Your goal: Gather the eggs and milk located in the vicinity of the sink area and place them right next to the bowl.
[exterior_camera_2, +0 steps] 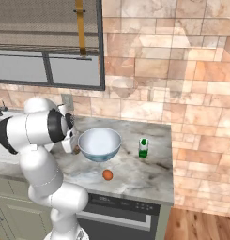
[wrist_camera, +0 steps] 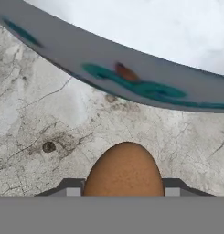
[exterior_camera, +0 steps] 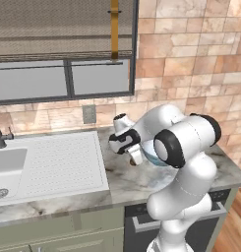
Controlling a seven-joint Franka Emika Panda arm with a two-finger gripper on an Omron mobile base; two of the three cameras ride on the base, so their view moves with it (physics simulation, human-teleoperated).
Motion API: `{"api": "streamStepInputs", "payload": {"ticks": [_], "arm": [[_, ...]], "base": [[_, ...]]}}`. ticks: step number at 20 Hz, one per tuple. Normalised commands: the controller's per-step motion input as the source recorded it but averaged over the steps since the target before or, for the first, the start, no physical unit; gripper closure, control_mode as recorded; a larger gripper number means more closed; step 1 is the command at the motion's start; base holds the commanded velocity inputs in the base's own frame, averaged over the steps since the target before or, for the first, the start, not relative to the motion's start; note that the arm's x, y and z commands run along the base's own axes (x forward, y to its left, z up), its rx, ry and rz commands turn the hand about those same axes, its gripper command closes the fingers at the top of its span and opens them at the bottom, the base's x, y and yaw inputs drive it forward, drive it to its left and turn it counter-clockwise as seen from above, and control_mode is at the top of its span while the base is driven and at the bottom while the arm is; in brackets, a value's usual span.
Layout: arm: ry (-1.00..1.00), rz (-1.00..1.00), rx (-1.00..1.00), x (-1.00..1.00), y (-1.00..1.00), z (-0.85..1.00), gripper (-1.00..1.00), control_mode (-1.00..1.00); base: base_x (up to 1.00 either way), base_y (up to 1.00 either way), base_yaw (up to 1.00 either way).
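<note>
Right up close in the hand view, a brown egg [wrist_camera: 125, 169] sits squeezed between the two dark fingertips of the gripper [wrist_camera: 124, 185], so the gripper is closed on it, low over the marble counter [wrist_camera: 49, 114] just beside the left wall of the bowl [wrist_camera: 131, 59]. Another egg [exterior_camera_2: 107, 175], more orange, lies on the counter near the front of the bowl, and a small milk carton [exterior_camera_2: 143, 147] stands to the bowl's right. Far off to the left is the white sink area [exterior_camera: 48, 165].
</note>
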Motion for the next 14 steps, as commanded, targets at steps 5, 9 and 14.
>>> {"api": "streamStepInputs", "payload": {"ticks": [5, 9, 14], "arm": [[0.0, -0.08, -0.03, 0.13, -0.19, -0.09, 1.0, -1.0], [0.0, -0.08, -0.07, 0.08, -0.04, -0.16, 1.0, -1.0], [0.0, -0.09, -0.07, 0.01, -0.05, -0.07, -1.0, -1.0]], "base": [[0.0, 0.0, 0.0], [0.0, 0.0, 0.0], [0.0, 0.0, 0.0]]}}
